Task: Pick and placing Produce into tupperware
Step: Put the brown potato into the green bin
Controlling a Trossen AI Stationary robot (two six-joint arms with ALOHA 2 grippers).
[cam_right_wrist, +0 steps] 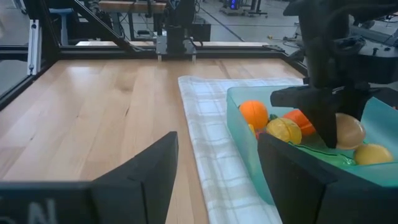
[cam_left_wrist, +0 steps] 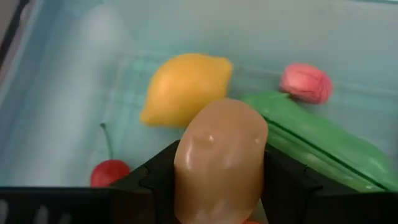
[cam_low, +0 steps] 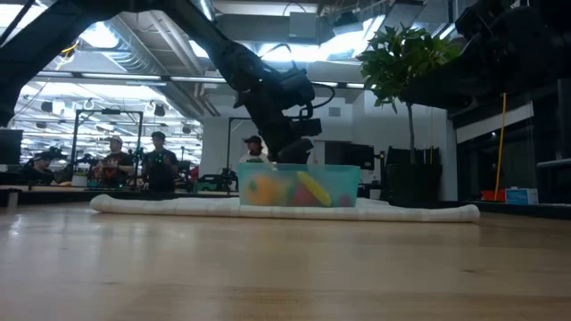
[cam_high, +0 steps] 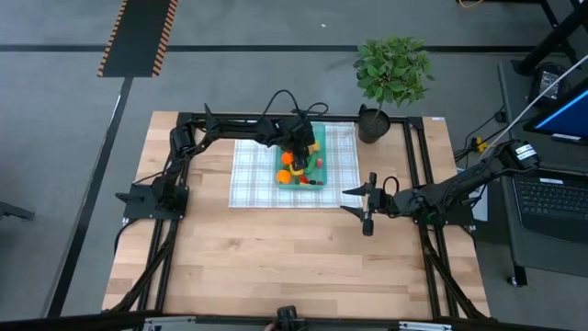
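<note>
Now left end effector [cam_left_wrist: 219, 186] releases tan potato [cam_left_wrist: 219, 163] w/ fingers opening, inside tupperware [cam_high: 300, 181]; right end effector [cam_high: 365, 204] idle on tabletop [cam_high: 276, 257], fingers wide apart.

tupperware [cam_right_wrist: 249, 146]: translucent plastic; potato [cam_left_wrist: 219, 163]: glossy, smooth; table [cam_high: 276, 257]: wood; cloth [cam_right_wrist: 211, 137]: woven

I see one blue box [cam_right_wrist: 249, 155], one tan potato [cam_left_wrist: 219, 163] in my left hand [cam_left_wrist: 217, 186], one lemon [cam_left_wrist: 185, 87], one cherry [cam_left_wrist: 109, 172], one green cucumber [cam_left_wrist: 317, 140], and two oranges [cam_right_wrist: 254, 114].
</note>
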